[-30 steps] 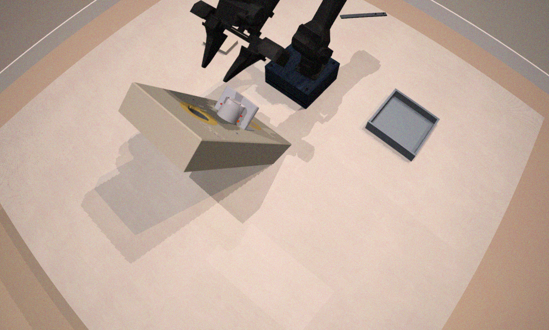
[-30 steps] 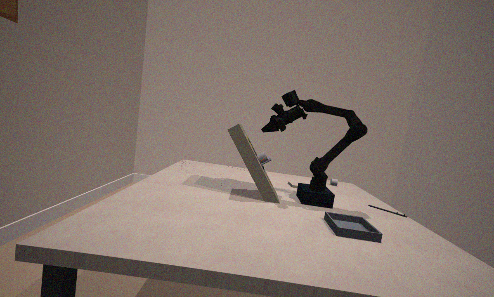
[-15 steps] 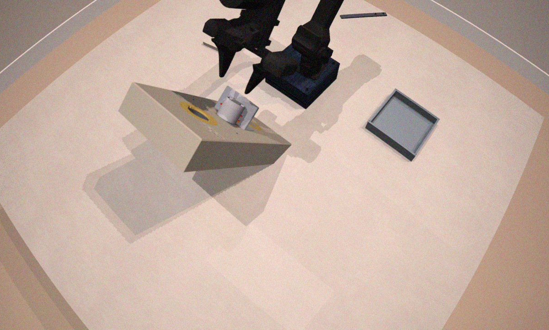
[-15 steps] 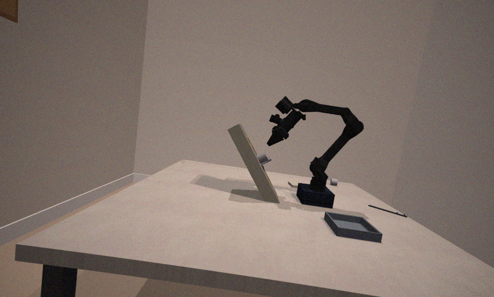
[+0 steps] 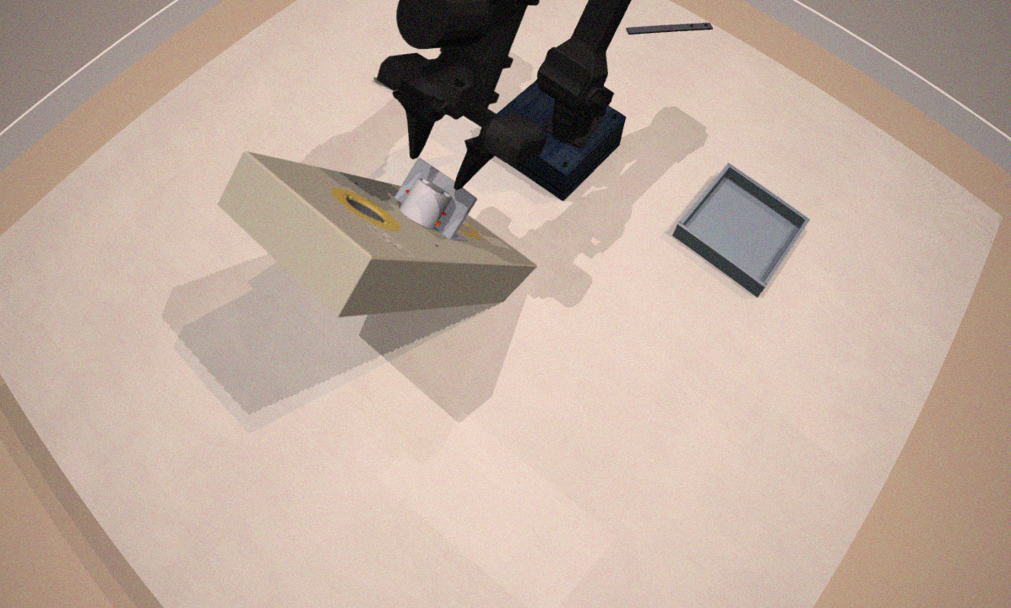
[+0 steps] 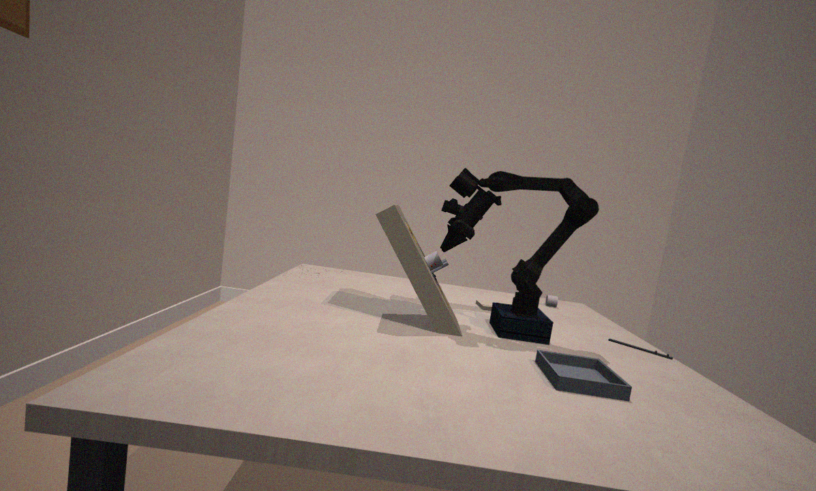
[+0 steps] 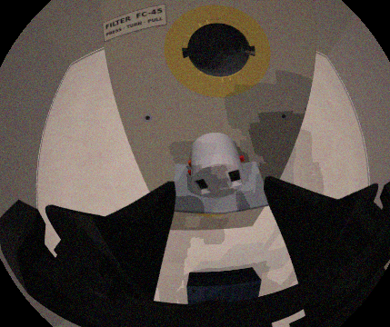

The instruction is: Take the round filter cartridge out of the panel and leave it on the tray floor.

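Note:
The pale round filter cartridge [image 5: 421, 203] [image 6: 431, 261] [image 7: 215, 152] is out of its hole and rests on the grey ledge [image 5: 462, 205] [image 6: 442, 265] [image 7: 257, 200] low on the tilted service panel [image 5: 281, 226] [image 6: 412, 262] [image 7: 158, 91]. Its face with two dark slots points toward the wrist camera; red marks show on its sides. The round hole [image 5: 365, 209] [image 7: 218, 50] above it is empty. My gripper [image 5: 437, 172] [image 6: 443, 249] [image 7: 222, 185] is open and empty, its fingertips a little short of the cartridge, one on each side. The empty tray [image 5: 720, 259] [image 6: 594, 389] lies apart on the table.
The robot's dark blue base [image 5: 542, 170] [image 6: 520, 323] stands between panel and tray. A thin dark bar [image 5: 669, 29] [image 6: 639, 348] lies beyond the tray. A small white cylinder [image 6: 551, 301] is behind the base, and a bent strip [image 6: 482, 304] lies beside it.

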You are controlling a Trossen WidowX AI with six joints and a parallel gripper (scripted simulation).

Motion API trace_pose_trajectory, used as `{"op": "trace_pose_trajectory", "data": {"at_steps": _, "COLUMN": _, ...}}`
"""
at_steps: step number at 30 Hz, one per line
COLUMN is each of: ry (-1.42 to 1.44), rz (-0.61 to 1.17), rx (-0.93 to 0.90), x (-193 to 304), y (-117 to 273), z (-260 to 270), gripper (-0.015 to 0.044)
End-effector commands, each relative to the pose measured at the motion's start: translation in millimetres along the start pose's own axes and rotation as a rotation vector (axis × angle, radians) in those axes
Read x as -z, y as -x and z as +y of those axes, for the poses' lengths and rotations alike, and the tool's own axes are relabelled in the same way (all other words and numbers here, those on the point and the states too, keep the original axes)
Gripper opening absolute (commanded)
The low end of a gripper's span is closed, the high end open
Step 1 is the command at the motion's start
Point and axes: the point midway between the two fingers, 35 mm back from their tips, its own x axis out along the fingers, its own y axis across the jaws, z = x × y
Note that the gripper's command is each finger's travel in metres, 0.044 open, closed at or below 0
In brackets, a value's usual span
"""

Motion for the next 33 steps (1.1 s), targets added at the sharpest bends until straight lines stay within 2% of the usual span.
{"op": "trace_pose_trajectory", "data": {"at_steps": 1, "ry": -0.006, "rz": 0.017, "rx": 0.002, "x": 3, "y": -10, "z": 0, "gripper": 0.0305}}
{"op": "trace_pose_trajectory", "data": {"at_steps": 19, "ry": -0.006, "rz": 0.016, "rx": 0.002, "x": 5, "y": -38, "z": 0, "gripper": 0.0305}}
{"op": "trace_pose_trajectory", "data": {"at_steps": 27, "ry": -0.006, "rz": 0.016, "rx": 0.002, "x": 5, "y": -39, "z": 0, "gripper": 0.0305}}
{"op": "trace_pose_trajectory", "data": {"at_steps": 33, "ry": 0.000, "rz": 0.006, "rx": 0.000, "x": 2, "y": -37, "z": 0, "gripper": 0.0265}}
